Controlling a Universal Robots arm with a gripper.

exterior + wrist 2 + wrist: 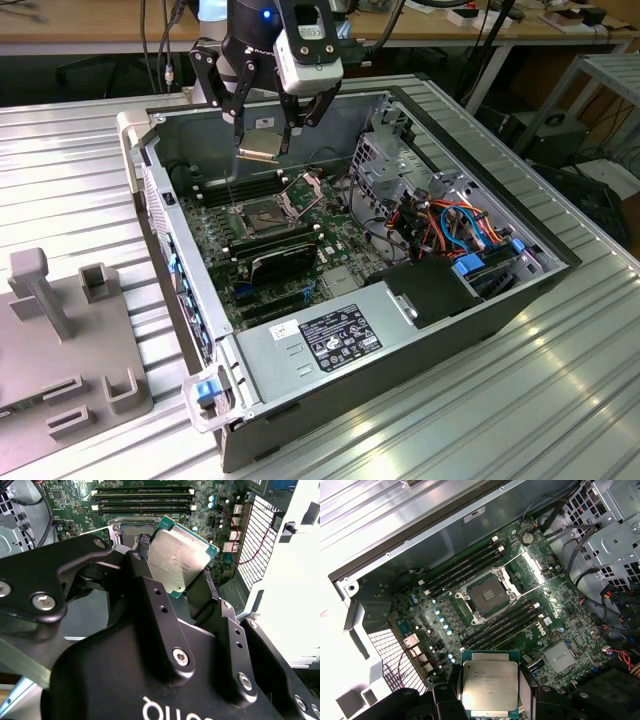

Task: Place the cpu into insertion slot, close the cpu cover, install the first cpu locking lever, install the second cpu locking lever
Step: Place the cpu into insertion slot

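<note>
Pinching the cpu [487, 687] by two opposite edges, your hand [266, 138] hangs over the open case [190, 150]. The chip is well above the board and apart from the slot [485, 592]. You see one cpu, silver face toward both wrist cameras. In the second wrist view the black fingers [150, 595] cover one of its corners and most of the slot behind it. In the first wrist view the chip's near edge and the fingertips are cut off by the frame, so the contact itself is hard to make out.

There is one slot, lying bare and dark. Two thin levers [512, 560] stick out from it, both swung free. The cover [305, 188] seems to stand raised at the slot's edge, toward the exterior view's right, though it is small there and you cannot tell its hinge. Long memory slots [462, 562] flank the slot on two sides; their exact count is unclear. The case sits on a ribbed table [560, 420].
</note>
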